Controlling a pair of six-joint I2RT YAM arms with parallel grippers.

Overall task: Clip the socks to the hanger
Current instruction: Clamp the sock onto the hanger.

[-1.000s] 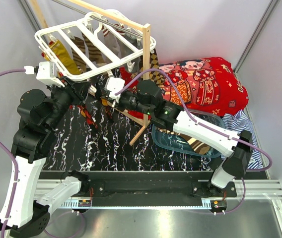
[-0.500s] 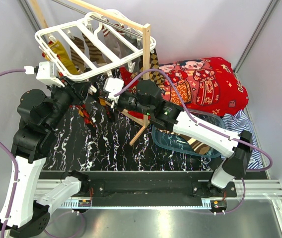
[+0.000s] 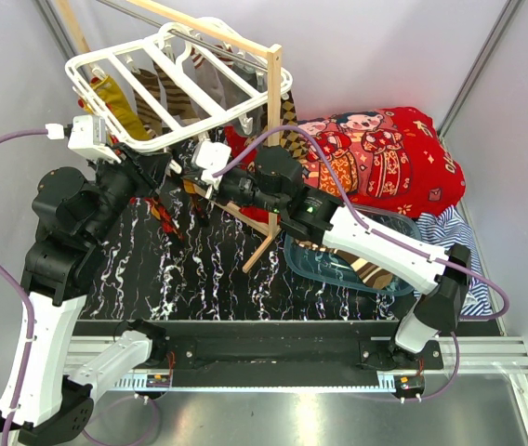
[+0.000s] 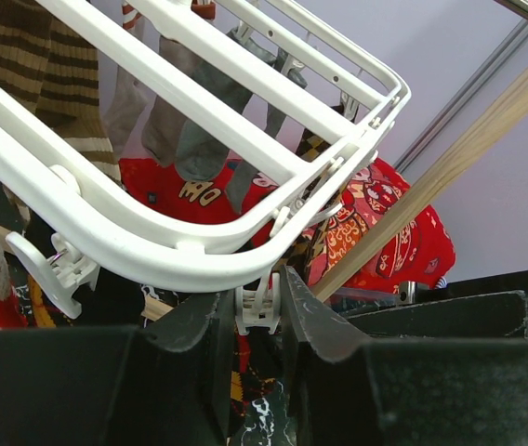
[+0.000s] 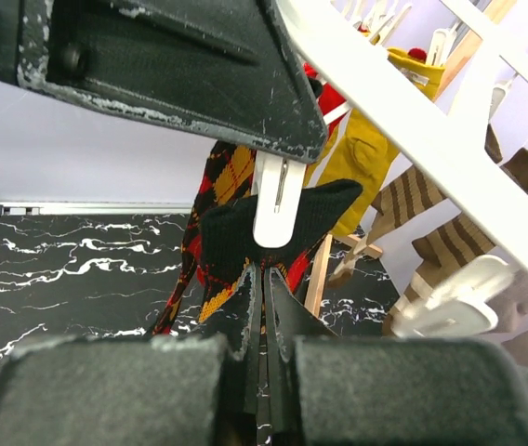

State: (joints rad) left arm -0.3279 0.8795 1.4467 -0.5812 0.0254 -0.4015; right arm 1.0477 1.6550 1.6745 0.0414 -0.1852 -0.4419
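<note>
From the top camera I see the hanger (image 3: 75,69), a white plastic frame of parallel bars, hanging upper left over the black table (image 3: 199,279) with its white marble veining. The left gripper (image 3: 165,167) and right gripper (image 3: 189,173) meet under its near rim, where the argyle sock (image 3: 165,216) dangles. A red cartoon-figure blanket (image 3: 376,149) lies bunched to the right. On the left wrist camera, the left gripper (image 4: 257,321) has its matte black fingers (image 4: 194,344) pressed on either side of a small white clip (image 4: 259,307) under the rounded rim of the hanger (image 4: 180,251); red cloth behind carries letters that read like "Ho". On the right wrist camera, the right gripper (image 5: 264,307) is pinched closed on the black knit cuff of the argyle sock (image 5: 231,232), with the clip (image 5: 273,200) lying over that cuff. A mustard sock (image 5: 366,158) and a ribbed brown-and-cream striped sock (image 5: 431,214) hang behind.
</note>
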